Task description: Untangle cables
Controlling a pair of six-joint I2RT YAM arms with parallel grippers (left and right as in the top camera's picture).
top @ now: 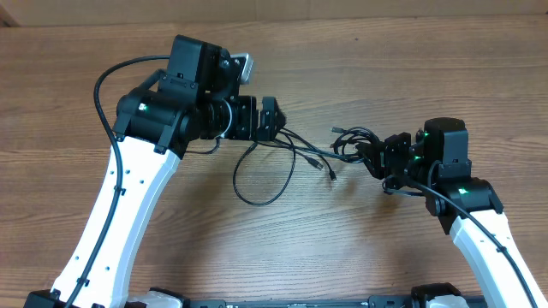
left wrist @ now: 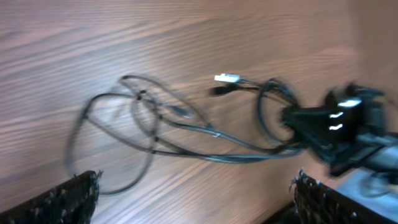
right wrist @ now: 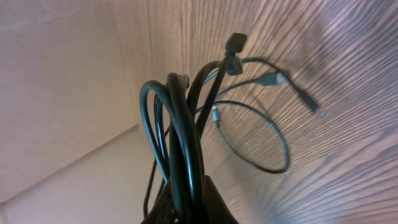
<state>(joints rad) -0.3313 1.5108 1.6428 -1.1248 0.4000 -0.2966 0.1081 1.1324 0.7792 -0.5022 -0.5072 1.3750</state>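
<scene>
The cables [top: 295, 152] are thin black cords lying across the middle of the wooden table [top: 411, 60]. One loop [top: 261, 175] spreads toward the front and small plug ends [top: 330, 171] lie near the centre. My right gripper [top: 373, 154] is shut on a bunched part of the cables [right wrist: 183, 124], which rise between its fingers [right wrist: 214, 202] in the right wrist view. My left gripper [top: 278, 120] is open above the cords' left end, touching nothing. In the left wrist view its fingertips [left wrist: 68, 196] stand wide apart over bare wood, with the cables [left wrist: 186, 127] beyond them.
The thicker black cable of the left arm [top: 107, 111] arcs out over the table at the left. A cardboard wall [top: 342, 8] runs along the table's far edge. The right arm [left wrist: 339, 124] shows blurred at the right in the left wrist view.
</scene>
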